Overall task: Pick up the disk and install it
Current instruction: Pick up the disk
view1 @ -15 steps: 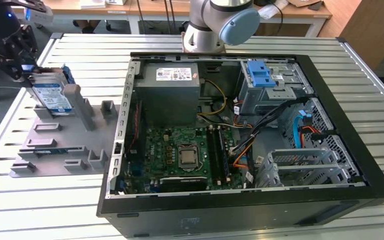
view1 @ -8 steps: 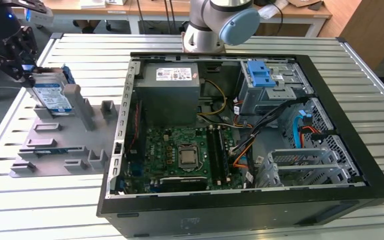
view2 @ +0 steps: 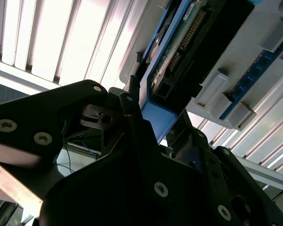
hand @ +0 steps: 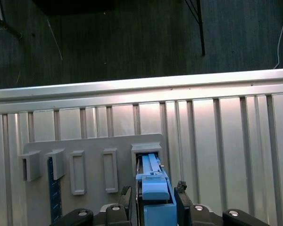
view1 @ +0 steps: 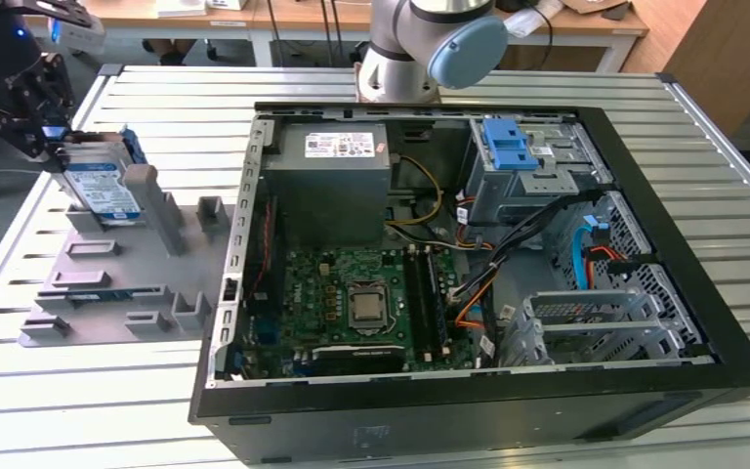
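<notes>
Disk (hand: 158, 200) stands on edge between the gripper's (hand: 154, 188) two black fingers (hand: 181, 197), which are closed against the two flat sides of its blue carrier frame in the first wrist view. In the second wrist view one finger (view2: 132, 110) lies along the same blue frame, and past it the disk (view2: 179, 47) shows a dark underside with a green circuit board and a row of connector pins. Its far end sits in a raised slot of the grey holder plate (hand: 94, 150).

In the exterior view the disk (view1: 99, 181) leans upright in that holder (view1: 114, 283) at the exterior view's left, silver with a white-and-blue label and blue edging, and the gripper (view1: 52, 149) meets its upper end. The holder lies on the slatted metal table (view1: 479, 88), just beside the open computer case (view1: 727, 371).
</notes>
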`<state>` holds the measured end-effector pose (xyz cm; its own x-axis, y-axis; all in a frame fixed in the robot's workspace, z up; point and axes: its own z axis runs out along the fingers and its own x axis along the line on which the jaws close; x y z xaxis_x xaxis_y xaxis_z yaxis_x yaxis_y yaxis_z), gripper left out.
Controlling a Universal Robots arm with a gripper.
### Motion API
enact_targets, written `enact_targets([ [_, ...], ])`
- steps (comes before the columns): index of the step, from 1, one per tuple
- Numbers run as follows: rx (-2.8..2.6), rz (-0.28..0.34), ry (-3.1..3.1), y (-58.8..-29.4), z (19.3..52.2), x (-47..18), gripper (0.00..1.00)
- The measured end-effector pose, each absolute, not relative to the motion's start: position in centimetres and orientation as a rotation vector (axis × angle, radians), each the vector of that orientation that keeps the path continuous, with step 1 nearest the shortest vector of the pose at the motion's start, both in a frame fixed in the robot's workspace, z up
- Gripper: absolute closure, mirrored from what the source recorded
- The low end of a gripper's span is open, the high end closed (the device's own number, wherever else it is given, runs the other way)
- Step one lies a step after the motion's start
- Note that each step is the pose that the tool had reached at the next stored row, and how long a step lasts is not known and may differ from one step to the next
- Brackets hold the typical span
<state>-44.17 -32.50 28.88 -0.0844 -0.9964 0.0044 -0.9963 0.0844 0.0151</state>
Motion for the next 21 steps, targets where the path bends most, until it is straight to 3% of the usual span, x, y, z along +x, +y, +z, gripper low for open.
enact_targets([
  [21, 2.147, -0.012, -2.275, -32.5, 28.71, -44.17, 0.52],
])
